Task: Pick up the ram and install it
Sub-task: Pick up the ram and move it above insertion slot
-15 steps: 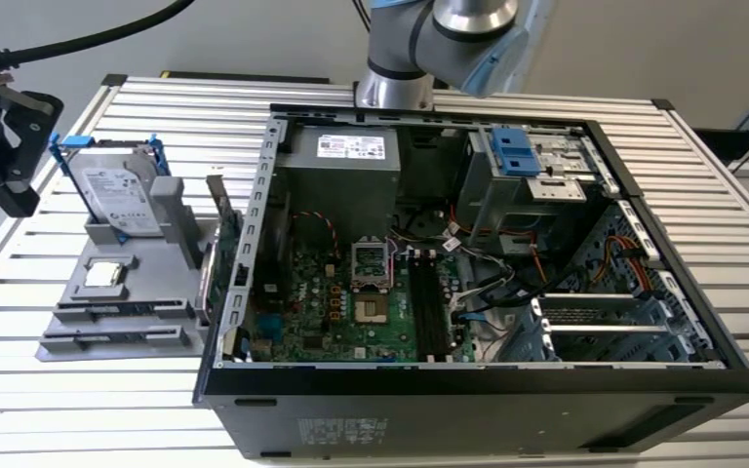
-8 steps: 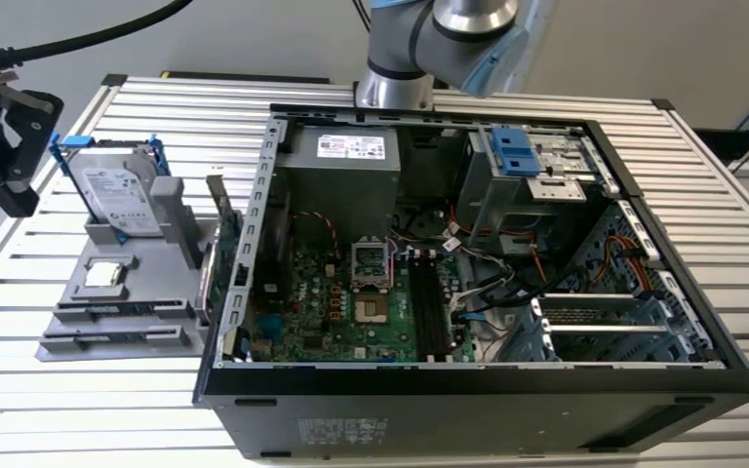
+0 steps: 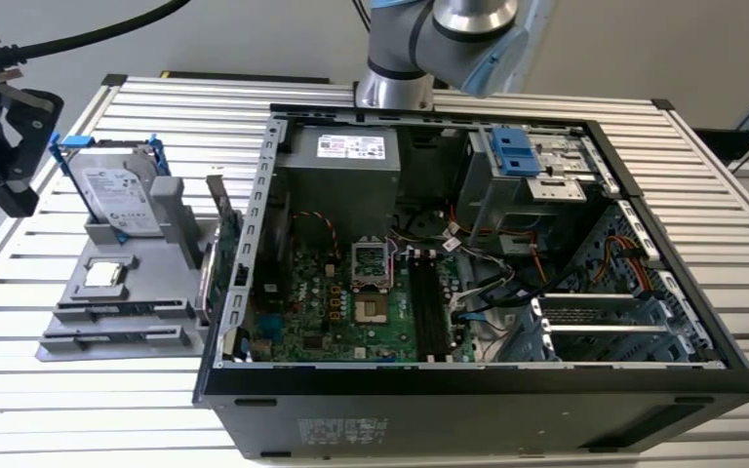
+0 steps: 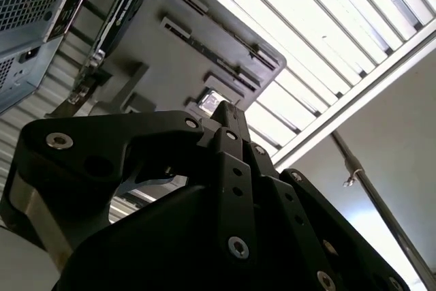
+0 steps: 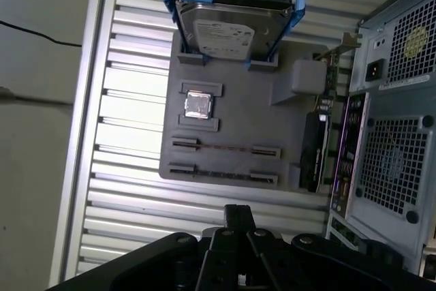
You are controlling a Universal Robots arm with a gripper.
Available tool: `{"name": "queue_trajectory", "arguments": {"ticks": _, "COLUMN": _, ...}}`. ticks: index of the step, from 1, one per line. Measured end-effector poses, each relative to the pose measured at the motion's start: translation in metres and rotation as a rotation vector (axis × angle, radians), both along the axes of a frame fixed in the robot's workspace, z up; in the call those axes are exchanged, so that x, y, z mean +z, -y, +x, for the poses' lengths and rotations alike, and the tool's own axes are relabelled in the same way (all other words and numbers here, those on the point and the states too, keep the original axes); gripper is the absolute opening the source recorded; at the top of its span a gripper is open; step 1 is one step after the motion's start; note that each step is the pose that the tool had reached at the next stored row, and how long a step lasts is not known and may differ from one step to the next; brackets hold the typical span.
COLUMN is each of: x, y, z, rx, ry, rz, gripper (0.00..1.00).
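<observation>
My end effector [image 5: 238,215] is clenched on nothing and hovers over the table [image 5: 129,93], near the gray holder [image 5: 235,117]. The ram [image 5: 225,148] stands on edge in one of the holder's slots. I judge it light, stiff and fragile, best pinched across its flat faces near mid-length.

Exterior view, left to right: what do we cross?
Black gripper → silver hard drive in blue frame → upright green expansion card → green motherboard → black memory slots → metal drive cage with blue latch.
</observation>
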State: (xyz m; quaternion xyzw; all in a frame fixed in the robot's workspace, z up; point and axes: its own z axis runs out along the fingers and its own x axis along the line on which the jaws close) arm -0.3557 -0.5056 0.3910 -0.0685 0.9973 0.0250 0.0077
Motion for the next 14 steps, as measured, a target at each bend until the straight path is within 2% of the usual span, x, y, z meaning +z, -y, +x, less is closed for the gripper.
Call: {"name": "queue_trajectory", "arguments": {"ticks": 14, "x": 0.0001, "y": 0.0, "z": 0.0, "rx": 0.037, "ry": -0.0001, "rz": -0.0001, "gripper": 0.0}}
